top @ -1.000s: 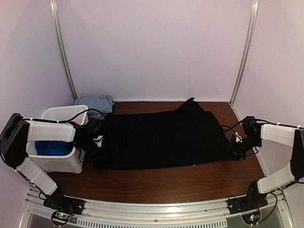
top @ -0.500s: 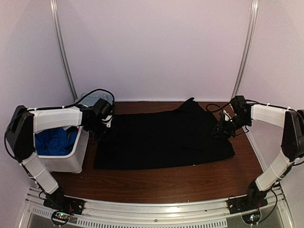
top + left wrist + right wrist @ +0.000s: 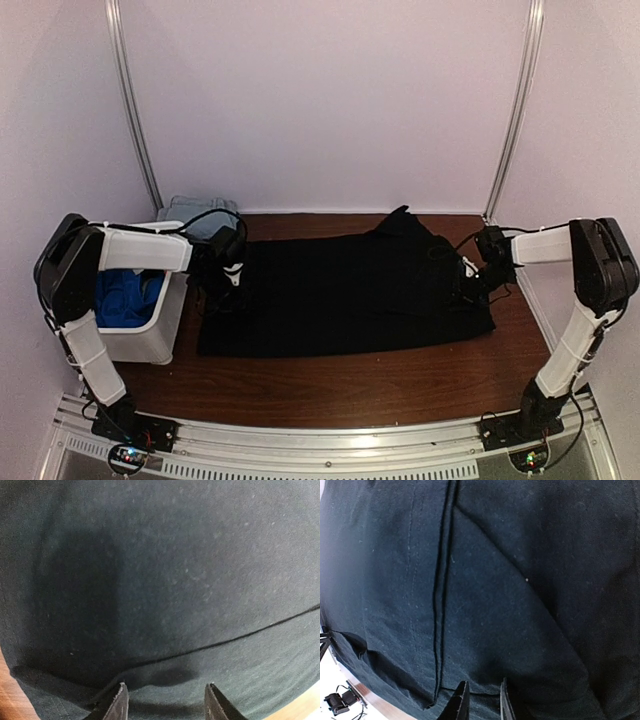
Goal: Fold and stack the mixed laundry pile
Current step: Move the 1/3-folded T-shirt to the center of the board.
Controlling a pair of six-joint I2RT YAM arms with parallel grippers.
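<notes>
A large black cloth (image 3: 345, 290) lies spread flat across the middle of the table. My left gripper (image 3: 225, 282) hangs low over its left edge. In the left wrist view this gripper (image 3: 166, 685) is open, with only black cloth (image 3: 165, 580) under the jaws. My right gripper (image 3: 470, 285) is over the cloth's right edge. In its wrist view the right gripper (image 3: 484, 682) shows a narrow gap between the jaws, above a fold of the cloth (image 3: 485, 590), and grips nothing. Bright royal-blue fabric (image 3: 125, 295) lies in the bin. Folded light-blue denim (image 3: 200, 212) sits at the back left.
A white plastic bin (image 3: 140, 345) stands at the left, close beside my left arm. Bare brown tabletop (image 3: 350, 385) runs along the front. Pale walls with metal rails (image 3: 133, 110) close off the back and sides.
My left gripper has moved from the bin's side toward the back along the cloth's left edge. My right gripper has moved from the near right corner toward the back. The cloth stays flat.
</notes>
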